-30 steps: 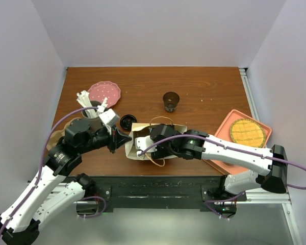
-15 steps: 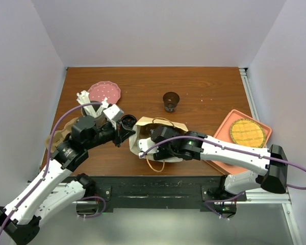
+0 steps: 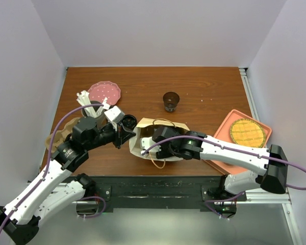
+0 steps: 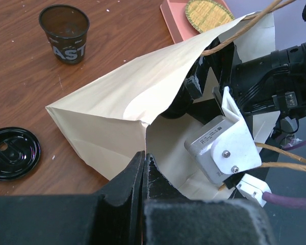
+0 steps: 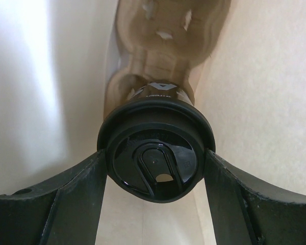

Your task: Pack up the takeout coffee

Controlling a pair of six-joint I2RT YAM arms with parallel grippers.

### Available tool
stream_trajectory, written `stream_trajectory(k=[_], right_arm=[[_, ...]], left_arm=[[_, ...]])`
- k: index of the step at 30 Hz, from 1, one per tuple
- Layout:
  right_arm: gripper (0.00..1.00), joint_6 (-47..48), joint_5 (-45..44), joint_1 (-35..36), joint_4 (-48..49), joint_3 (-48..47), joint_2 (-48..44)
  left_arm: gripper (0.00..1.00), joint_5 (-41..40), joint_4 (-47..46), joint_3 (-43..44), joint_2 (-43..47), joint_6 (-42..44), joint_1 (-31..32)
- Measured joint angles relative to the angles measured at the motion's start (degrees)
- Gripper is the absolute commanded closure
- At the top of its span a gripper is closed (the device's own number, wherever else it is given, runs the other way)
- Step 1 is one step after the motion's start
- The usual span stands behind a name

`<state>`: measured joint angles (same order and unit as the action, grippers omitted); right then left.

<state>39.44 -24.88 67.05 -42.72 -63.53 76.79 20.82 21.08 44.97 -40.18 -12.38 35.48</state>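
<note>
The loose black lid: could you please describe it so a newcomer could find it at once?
On the table, find the paper bag near the front edge. The lid lies flat on the wood just left of it. Unlike the open cup farther back, it is a shallow black disc.

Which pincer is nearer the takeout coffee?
Right. The right pincer clamps the takeout coffee inside the paper bag; the left pincer pinches the bag's edge, outside.
</note>
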Motion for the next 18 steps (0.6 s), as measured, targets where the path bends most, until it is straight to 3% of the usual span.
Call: stream_trajectory(k=[18], right_arm=[[0.53, -1.05, -0.48, -0.35, -0.2, 0.02, 0.09]], left_arm=[[1.0, 0.63, 0.85, 0.0, 0.5, 1.62, 1.42]])
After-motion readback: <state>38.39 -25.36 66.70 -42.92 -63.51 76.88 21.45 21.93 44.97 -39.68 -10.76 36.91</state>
